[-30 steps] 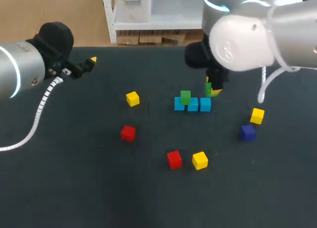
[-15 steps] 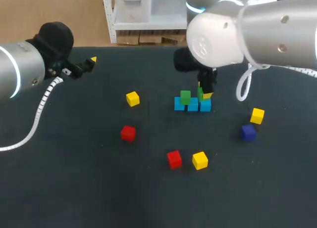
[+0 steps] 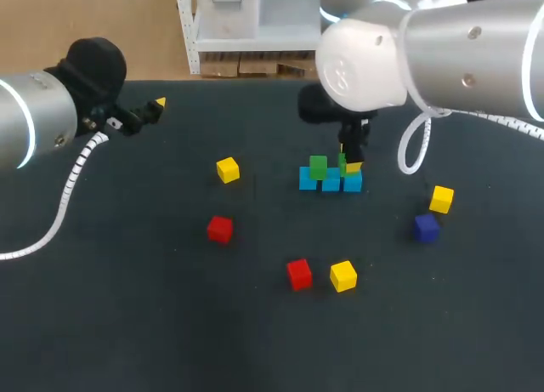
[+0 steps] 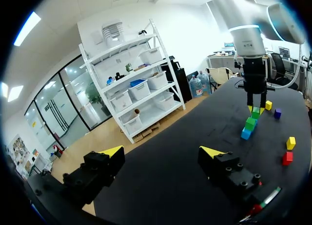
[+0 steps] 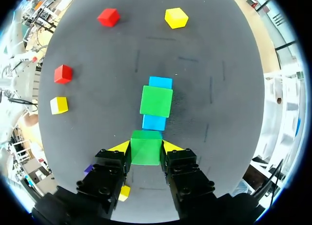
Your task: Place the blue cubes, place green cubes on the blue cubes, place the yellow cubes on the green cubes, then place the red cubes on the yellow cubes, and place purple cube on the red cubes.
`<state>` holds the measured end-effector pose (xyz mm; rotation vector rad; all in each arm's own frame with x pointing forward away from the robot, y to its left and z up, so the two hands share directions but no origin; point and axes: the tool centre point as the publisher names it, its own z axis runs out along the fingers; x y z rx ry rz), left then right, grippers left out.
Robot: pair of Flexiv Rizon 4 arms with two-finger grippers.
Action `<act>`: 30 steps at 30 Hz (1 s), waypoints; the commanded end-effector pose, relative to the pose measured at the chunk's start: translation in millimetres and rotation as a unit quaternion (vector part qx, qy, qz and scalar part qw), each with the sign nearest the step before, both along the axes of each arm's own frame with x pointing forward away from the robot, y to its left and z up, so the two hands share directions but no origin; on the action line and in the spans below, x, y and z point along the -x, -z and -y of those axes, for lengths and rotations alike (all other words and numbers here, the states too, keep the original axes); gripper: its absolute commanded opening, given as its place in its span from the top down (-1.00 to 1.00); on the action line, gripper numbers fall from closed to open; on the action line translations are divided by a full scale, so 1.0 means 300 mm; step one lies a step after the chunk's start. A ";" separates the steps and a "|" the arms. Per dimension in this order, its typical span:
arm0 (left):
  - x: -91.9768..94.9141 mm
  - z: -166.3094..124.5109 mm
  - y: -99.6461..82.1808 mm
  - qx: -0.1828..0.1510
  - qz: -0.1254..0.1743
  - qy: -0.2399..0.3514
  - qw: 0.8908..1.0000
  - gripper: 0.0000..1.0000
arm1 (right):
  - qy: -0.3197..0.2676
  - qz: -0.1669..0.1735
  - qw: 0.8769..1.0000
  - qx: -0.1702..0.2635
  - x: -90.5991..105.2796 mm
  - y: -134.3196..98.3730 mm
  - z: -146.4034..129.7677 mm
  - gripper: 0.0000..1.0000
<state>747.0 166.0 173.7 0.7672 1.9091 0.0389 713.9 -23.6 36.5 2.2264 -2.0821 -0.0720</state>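
- Head view count: 3 blue cubes (image 3: 331,182), 2 green, 3 yellow, 2 red, 1 purple cube (image 3: 426,227).
- The blue cubes sit in a row with small gaps just right of centre. The first green cube (image 3: 318,167) sits on the row's left part.
- The second green cube (image 3: 343,162) is clamped in the right gripper (image 3: 349,165), over the row's right end. Can't tell if it touches the blue below.
- Left yellow cube (image 3: 227,169) is left of the row. Right yellow cube (image 3: 441,199) is just above the purple cube. Lower yellow cube (image 3: 343,275) is beside the lower red cube (image 3: 299,274). Left red cube (image 3: 219,229) sits apart, left of centre.
- Left gripper (image 3: 156,108) is upper left, well apart from all the cubes.
- Right wrist view only: both fingers (image 5: 170,148) press the second green cube (image 5: 146,147) from two sides. Two blue cubes (image 5: 154,122) show ahead of it and the third is hidden.
- Left wrist view only: the left gripper (image 4: 161,152) fingers are spread wide with nothing between them. The head view shows just one yellow tip.
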 end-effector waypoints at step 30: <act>0.000 0.002 0.002 0.000 0.002 -0.001 1.000 -1.00 | -0.007 0.005 1.000 -0.012 -0.021 0.028 -0.013 1.00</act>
